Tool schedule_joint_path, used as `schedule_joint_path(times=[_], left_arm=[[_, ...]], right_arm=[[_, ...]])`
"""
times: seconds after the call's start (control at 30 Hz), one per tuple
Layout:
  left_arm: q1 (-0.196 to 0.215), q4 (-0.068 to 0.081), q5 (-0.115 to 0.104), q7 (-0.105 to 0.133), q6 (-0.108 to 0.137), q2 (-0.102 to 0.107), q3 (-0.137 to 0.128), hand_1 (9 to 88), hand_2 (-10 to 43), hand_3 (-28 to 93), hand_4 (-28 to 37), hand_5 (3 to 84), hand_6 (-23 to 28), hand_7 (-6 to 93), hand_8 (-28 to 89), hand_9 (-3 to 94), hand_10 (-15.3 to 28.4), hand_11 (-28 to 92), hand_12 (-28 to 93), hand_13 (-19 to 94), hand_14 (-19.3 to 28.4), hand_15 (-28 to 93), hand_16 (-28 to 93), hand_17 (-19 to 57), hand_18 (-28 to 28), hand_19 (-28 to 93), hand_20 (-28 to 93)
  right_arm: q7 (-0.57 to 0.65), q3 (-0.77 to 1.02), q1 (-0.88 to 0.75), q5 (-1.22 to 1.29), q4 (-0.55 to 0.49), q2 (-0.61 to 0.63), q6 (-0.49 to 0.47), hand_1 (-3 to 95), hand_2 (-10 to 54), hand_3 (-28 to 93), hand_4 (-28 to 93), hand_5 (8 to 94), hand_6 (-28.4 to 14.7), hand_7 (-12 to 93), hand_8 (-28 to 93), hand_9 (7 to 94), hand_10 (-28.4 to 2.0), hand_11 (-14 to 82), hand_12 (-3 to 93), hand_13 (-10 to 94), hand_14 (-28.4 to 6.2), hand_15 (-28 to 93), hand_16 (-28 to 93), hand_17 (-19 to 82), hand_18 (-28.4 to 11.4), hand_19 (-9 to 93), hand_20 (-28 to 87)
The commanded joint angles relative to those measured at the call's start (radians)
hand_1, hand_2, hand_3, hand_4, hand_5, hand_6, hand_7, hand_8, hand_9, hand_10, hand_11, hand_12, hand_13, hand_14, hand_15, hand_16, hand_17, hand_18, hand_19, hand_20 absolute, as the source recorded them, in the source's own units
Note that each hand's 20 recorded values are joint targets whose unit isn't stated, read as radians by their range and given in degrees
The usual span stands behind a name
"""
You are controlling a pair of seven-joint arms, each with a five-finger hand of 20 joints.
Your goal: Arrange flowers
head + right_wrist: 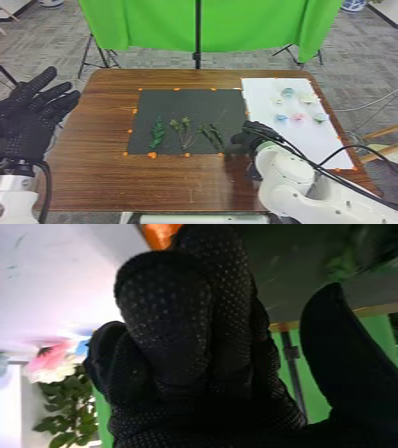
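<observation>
Lying near the right robot hand (pixel 252 134) is a sprig (pixel 213 133).

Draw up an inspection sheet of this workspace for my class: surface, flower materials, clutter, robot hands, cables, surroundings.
Surface: brown wooden table, with a dark mat and, to its right, a white sheet; orange tape pieces along their edges.
Flower materials: green sprigs lying on the mat; small blue, pink and pale flower heads on the sheet.
Clutter: nothing seen.
Robot hands: left robot hand raised at the table's left, open; right robot hand near the mat's lower right, fingers curled, thumb apart.
Cables: black cable beside the left forearm, others along the right arm.
Surroundings: green cloth behind the table, grey floor.
</observation>
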Motion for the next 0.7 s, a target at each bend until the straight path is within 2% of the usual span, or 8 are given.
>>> schedule_joint_path(times=[0.03,0.43,0.7], left_arm=[[0.005,0.003,0.001,-0.007,0.011,0.001,0.007,19.9,8.5,77,-28.3,33.5,8.5,14.3,-10,30.7,19.5,25,11,23,26.3,45,-8,-8.1,25.1,60,5],[-0.003,0.004,0.005,-0.026,0.014,-0.005,0.006,20.0,8.6,77,-28.3,33.5,8.6,14.3,-10,30.7,19.5,25,11,23,26.3,45,-8,-8.1,25.1,60,5],[-0.004,0.004,0.003,-0.025,0.015,-0.005,0.01,20.0,8.7,77,-28.3,33.5,8.6,14.3,-10,30.7,19.6,25,10,23,26.3,45,-8,-8.1,25.1,60,5]], right_arm=[[-0.041,-0.049,0.012,0.024,-0.015,-0.028,-0.002,24.0,8.8,73,-20,80.6,-5.2,16,-10,93.7,-13.1,30.5,17.9,91,-8.5,56,18,56,-22.2,93,39],[-0.049,-0.056,0.011,0.036,-0.013,-0.067,-0.002,23.8,9.1,73,-20,79.9,-4.9,15,-10,93.4,-13.1,30.1,18.1,90,-8.7,56,18,55,-22.4,93,39],[-0.042,-0.087,0.039,-0.022,-0.013,-0.059,0.052,23.9,9.2,73,-20,80.2,-5.0,15,-10,93.5,-13.1,30.1,18.0,90,-8.7,56,18,55,-22.5,93,39]])
